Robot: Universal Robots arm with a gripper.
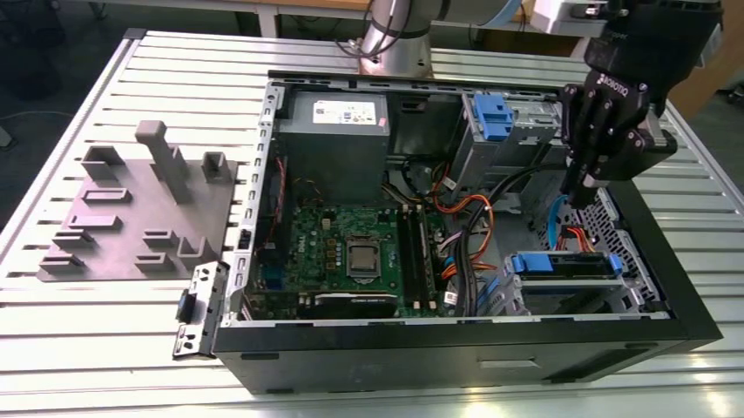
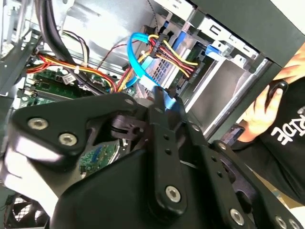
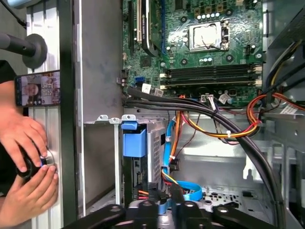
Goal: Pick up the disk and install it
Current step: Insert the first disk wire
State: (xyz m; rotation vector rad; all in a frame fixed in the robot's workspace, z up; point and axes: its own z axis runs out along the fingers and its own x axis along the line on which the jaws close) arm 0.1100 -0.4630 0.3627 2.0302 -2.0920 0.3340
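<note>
The disk (image 1: 566, 264) sits in the drive cage at the open computer case's front corner on the exterior view's right, with its blue rail on top. In the first wrist view the disk (image 3: 143, 152) stands in the metal cage under a blue tab, with blue and yellow-red cables running to its end. The label is hidden. My gripper (image 1: 581, 185) hangs over the case's edge on the exterior view's right, a little behind and above the cage. It is closing, with nothing between its black fingers. In both wrist views the gripper (image 2: 159, 99) (image 3: 165, 208) points at the cables beside the cage.
The case wall (image 1: 465, 353) rings the motherboard (image 1: 348, 248), the power supply (image 1: 334, 131) and a second blue-tabbed bay (image 1: 493, 117). A grey moulded plate (image 1: 134, 218) with pegs lies on the slatted table at the exterior view's left. A person's hands (image 3: 26, 167) are beside the case.
</note>
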